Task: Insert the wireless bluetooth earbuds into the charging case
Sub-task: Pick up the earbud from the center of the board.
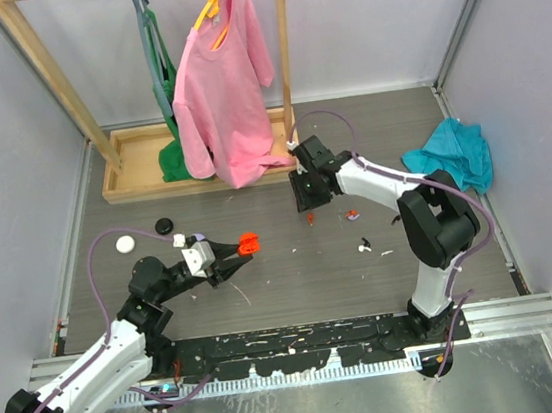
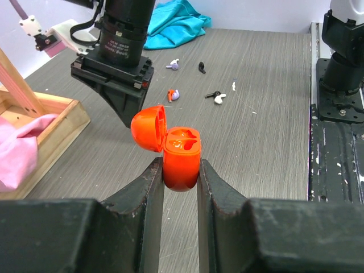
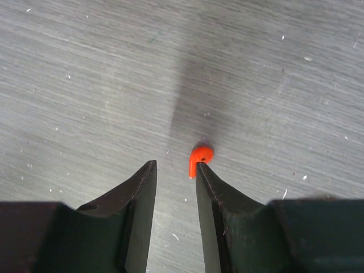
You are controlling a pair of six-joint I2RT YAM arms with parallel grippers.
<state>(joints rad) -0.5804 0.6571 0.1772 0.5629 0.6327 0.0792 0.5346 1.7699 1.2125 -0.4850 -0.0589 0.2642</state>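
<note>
Centrally, an open orange charging case [image 2: 182,152] is pinched between the fingers of the left gripper [image 2: 180,166] and held above the surface [image 1: 296,285]. Its hinged lid [image 2: 149,128] is tipped back. The sockets inside are the same glossy orange, so it cannot be told whether a bud already sits in one.

To the right of the case in the overhead view, near it, a single red earbud [image 3: 199,159] lies on the surface, outside the case. The right gripper [image 3: 174,168] points down over this bud with its jaws slightly apart and nothing between them. The bud lies a little below the fingertips, not touching them.

Farther right of the case, more buds lie loose:
- a lilac earbud [image 2: 173,65]
- a dark earbud [image 2: 201,67]
- a red-and-lilac pair [image 2: 173,94], lying close together
- a white earbud [image 2: 219,98]

Left of the case, well apart from it, sit a white round case [image 1: 125,244] and a black round case [image 1: 164,224].

The task looks to be at an early stage. The case is open and presented, but the red bud is not yet gripped. Picking it up, carrying it over and seating it remain to be done, and the other loose buds are untouched.
</note>
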